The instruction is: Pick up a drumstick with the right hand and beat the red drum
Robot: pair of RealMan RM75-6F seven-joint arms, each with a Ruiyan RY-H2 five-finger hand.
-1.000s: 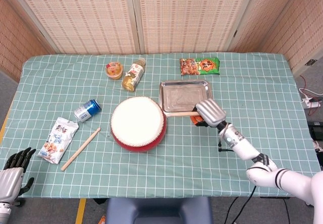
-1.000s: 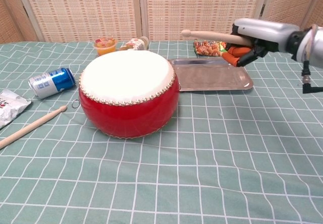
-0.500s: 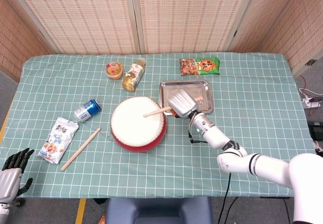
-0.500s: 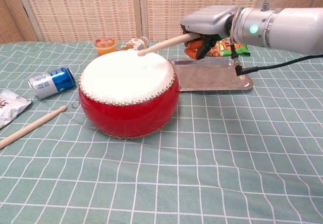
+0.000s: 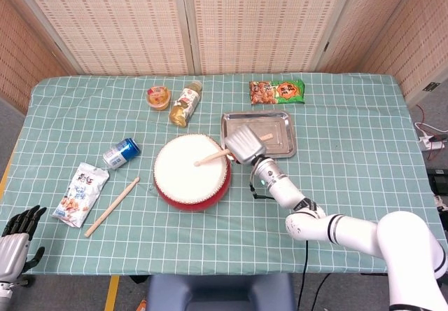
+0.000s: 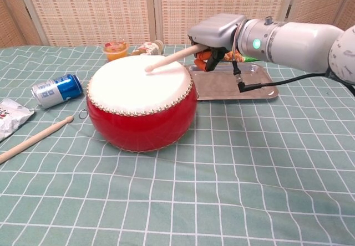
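Checked tablecloth (image 5: pixel 364 150), drum (image 5: pixel 190 169) near middle.

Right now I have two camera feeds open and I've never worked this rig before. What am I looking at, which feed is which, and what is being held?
You see a two-armed robot with human-like hands at a table. The head view looks down from above; the chest view looks across the table from low down. The right hand grips a drumstick, its tip on or just above the white skin of the red drum. The left hand hangs off the table's near-left corner, fingers apart, holding nothing. On the checked green cloth lie a second drumstick, a blue can on its side, a white snack bag, a metal tray, a bottle on its side, a small cup and a snack packet.
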